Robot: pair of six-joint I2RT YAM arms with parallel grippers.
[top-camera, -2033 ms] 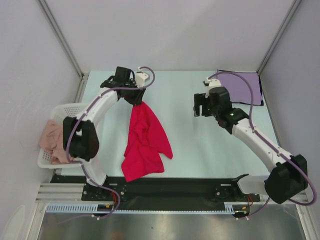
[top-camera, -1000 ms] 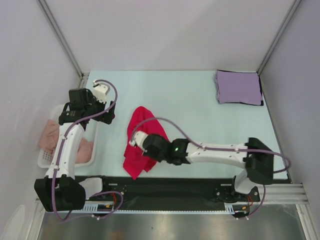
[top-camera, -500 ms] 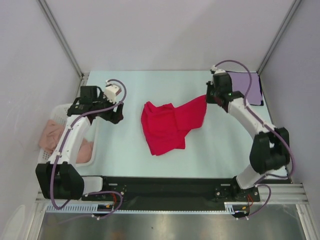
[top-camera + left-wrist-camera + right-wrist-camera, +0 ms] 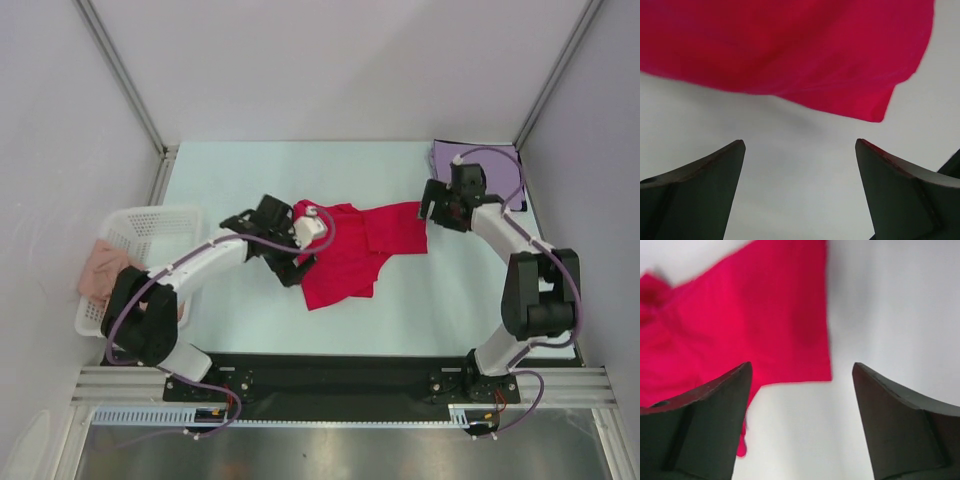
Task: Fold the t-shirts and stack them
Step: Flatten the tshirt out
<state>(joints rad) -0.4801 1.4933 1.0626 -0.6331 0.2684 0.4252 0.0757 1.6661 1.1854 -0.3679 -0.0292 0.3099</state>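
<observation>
Top view. Shows the red tee (image 4: 350, 250) in the middle of the table (image 4: 250, 170), half spread and wrinkled, with one strip reaching to the right. Shows the left gripper (image 4: 298, 262) at the tee's left edge and the right gripper (image 4: 432, 208) at the tip of the strip, both with jaws apart and holding nothing. Finds the lavender tee (image 4: 492, 172) folded in the far right corner, partly under the right arm and its cable. Finds a basket (image 4: 150, 218) at the left with pink cloth (image 4: 100, 265) inside. Could catch the lavender tee and spoil its fold when sweeping the right arm back, being so near to it.

Left wrist view. Shows the left gripper (image 4: 800, 150) wide open above bare table, with the red tee (image 4: 790, 45) just ahead. Could close on air if going down here without moving forward first, or could push the cloth into a heap instead of taking it. Hard to tell how many layers at this edge; would pull the tee crooked by pinching only one.

Right wrist view. Shows the right gripper (image 4: 801, 372) open too, with a corner of the red tee (image 4: 740, 320) lying flat ahead of the jaws, not pinched. Blurred, so hard to judge the height over the table. Could drag the corner back and undo the spreading if closing carelessly. Would likely give an uneven square, bad for stacking, if folding over such wrinkles
</observation>
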